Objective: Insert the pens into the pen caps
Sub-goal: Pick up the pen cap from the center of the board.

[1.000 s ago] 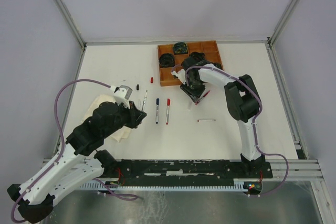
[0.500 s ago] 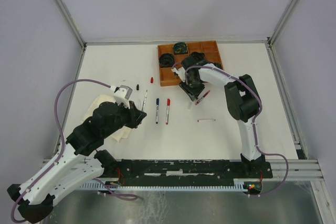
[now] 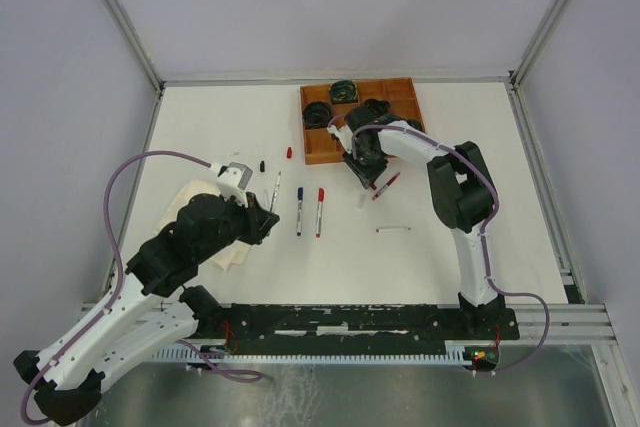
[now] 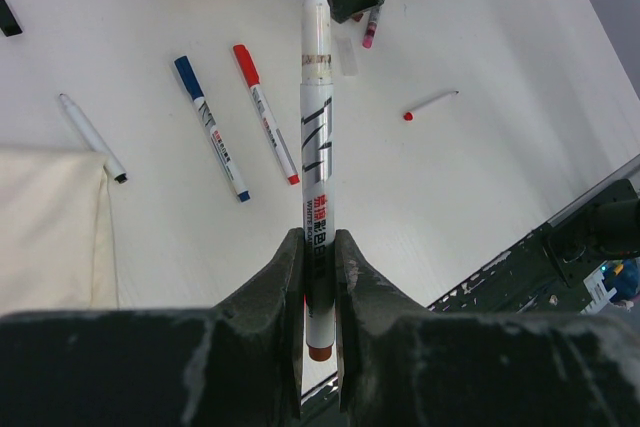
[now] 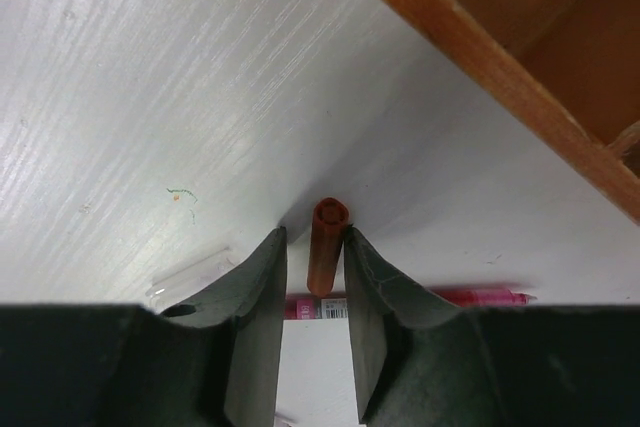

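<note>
Where the left gripper (image 4: pixel 318 247) sits over the left half of the surface, it is clamped tight on the held pen (image 4: pixel 318 167). This has a white barrel, its brown end pokes out behind the fingers and its bare tip points toward the far edge.

The brown cap (image 5: pixel 327 247) sits between the fingers of the right gripper (image 5: pixel 313 234), just off the near rim of the wooden tray (image 3: pixel 380 82). One finger touches it and a thin gap shows at the other; cannot tell whether it is gripped.

The pink pen (image 5: pixel 420 299) lies flat on the surface just beside that gripper.

Mid-surface, the blue-capped pen (image 3: pixel 299 210) and red-capped pen (image 3: pixel 320 211) lie side by side, apart. The white pen (image 4: pixel 90 137), black-tipped, lies at the edge of the cream cloth (image 4: pixel 50 227). The short pen (image 3: pixel 393 229), red-ended, lies alone right of centre, toward the near edge.

The loose black cap (image 3: pixel 262 165) and red cap (image 3: pixel 289 153) lie left of the tray.

The tray stands at the far edge, right of middle, with dark cable bundles (image 3: pixel 318 114) in its compartments.
</note>
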Controlling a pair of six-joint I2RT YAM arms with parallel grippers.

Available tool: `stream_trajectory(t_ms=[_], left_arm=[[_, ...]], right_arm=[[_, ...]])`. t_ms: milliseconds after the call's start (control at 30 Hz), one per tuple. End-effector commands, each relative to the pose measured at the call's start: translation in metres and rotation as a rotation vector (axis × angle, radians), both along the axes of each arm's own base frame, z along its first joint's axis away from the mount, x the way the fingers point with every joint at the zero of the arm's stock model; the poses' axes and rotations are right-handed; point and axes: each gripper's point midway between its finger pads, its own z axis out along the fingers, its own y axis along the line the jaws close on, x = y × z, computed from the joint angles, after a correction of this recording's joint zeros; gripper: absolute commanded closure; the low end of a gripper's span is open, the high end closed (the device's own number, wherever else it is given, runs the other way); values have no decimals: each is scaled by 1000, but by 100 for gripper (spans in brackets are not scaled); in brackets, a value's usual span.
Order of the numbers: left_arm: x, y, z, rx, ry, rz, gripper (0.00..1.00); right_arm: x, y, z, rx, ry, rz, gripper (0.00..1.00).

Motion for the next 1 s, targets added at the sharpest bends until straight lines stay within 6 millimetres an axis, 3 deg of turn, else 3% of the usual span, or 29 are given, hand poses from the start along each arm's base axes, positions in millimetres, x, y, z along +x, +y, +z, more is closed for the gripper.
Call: stream_trajectory(t_ms=[0,200,400,533,767,967], left_arm=[[4,-1,17,-15,-54,-2,97],[4,-2,16,-14,-54,-6,97],[4,-2,16,-15,-54,-7,97],[4,-2,17,-21,-59,-6,97],[5,-2,16,-20,-60,-6,97],[5,-3,16,-24,-60,-6,97]], right_arm=[[13,-2,-10,-15,-30,-30,66],[21,-11,10,-49,-103,-73,77],[25,-5,54,30,-183,-131,84],[16,4,83,133,-215,-208,85],[-31,14,92,240,-188,-410,89],[-93,28,73,308,-156,-549,89]])
